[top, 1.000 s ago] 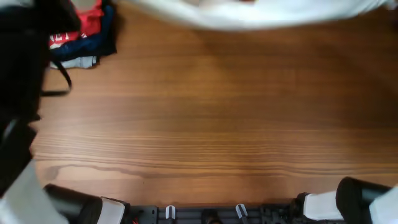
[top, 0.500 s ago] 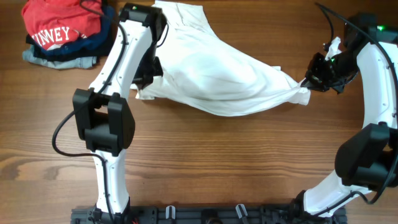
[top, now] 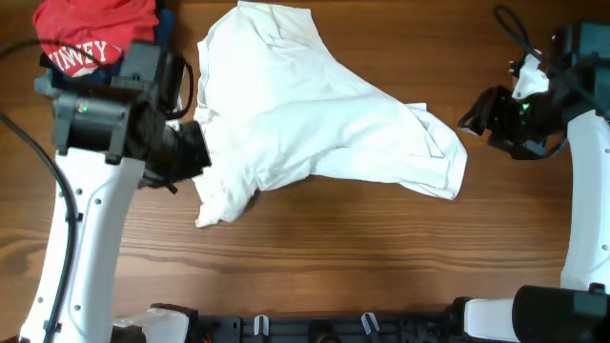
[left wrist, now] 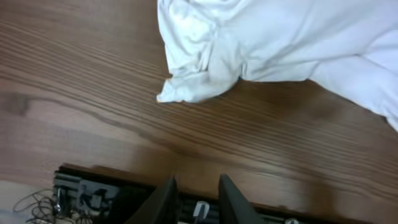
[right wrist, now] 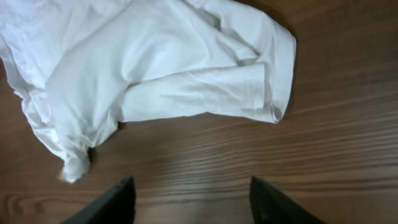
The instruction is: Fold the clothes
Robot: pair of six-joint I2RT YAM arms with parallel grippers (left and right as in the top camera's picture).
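- White T-shirt (top: 315,124) lying bunched on table (top: 381,257), unheld.
- Left jaws barely parted, right jaws wide; both empty.
- Risk: pinching doubled layers at the crumpled corner (top: 214,205), dragging wrinkles into the fold.

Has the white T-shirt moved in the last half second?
Yes. Against the unmoved red shirt, the T-shirt has spread toward the robot's side, its left corner now much lower in the overhead view.

White letters ending "NEY" stand on the red shirt (top: 95,24).
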